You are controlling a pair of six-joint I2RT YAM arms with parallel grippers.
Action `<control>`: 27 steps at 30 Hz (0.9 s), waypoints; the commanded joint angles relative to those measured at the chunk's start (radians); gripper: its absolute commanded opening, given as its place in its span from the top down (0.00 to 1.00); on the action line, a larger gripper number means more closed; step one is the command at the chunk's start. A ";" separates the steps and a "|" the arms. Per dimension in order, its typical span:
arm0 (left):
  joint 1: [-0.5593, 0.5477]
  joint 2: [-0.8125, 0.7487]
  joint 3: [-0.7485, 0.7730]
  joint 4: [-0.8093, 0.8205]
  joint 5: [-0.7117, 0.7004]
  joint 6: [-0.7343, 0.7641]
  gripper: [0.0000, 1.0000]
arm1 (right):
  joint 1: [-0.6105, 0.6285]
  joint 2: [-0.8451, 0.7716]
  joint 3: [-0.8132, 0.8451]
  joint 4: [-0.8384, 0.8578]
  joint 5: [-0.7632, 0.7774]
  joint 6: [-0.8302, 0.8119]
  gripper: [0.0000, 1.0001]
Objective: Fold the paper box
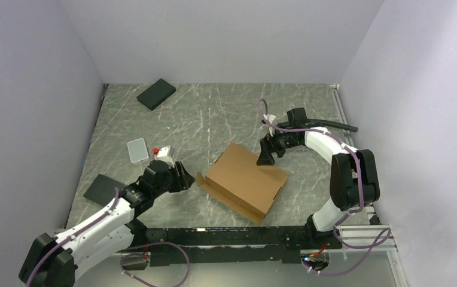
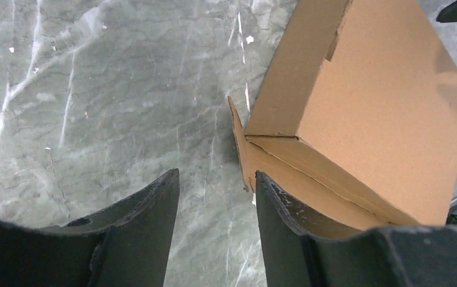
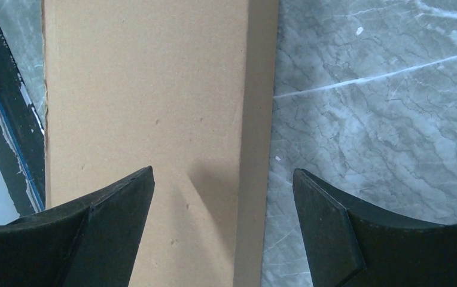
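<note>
The brown cardboard paper box [image 1: 245,179] lies on the marble table with its lid down and a small side flap sticking out at its left end. My left gripper [image 1: 185,177] is open just left of that flap; in the left wrist view [image 2: 217,176] its right finger [image 2: 286,209] is at the flap's edge, and the box [image 2: 381,107] fills the right. My right gripper [image 1: 267,156] is open over the box's far right edge. In the right wrist view [image 3: 223,173] it straddles the box's [image 3: 142,89] edge, holding nothing.
A black pad [image 1: 156,94] lies at the far left. Another black pad [image 1: 101,188] lies near the left arm. A small clear lidded case [image 1: 137,149] lies left of the box. White walls close in the table's sides.
</note>
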 commanded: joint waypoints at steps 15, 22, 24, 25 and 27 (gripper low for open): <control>0.000 0.255 0.040 0.267 0.028 0.008 0.55 | 0.001 -0.009 0.000 0.028 -0.037 0.005 0.11; 0.000 0.315 0.045 0.306 0.055 0.025 0.74 | 0.001 -0.003 0.000 0.026 -0.036 0.005 0.11; 0.000 0.323 0.047 0.315 0.069 0.034 0.79 | 0.000 -0.002 0.000 0.026 -0.036 0.004 0.11; 0.000 0.324 0.045 0.321 0.076 0.036 0.79 | 0.001 -0.001 0.000 0.026 -0.037 0.004 0.11; 0.000 0.321 0.037 0.332 0.094 0.035 0.78 | 0.002 0.000 0.000 0.026 -0.036 0.005 0.12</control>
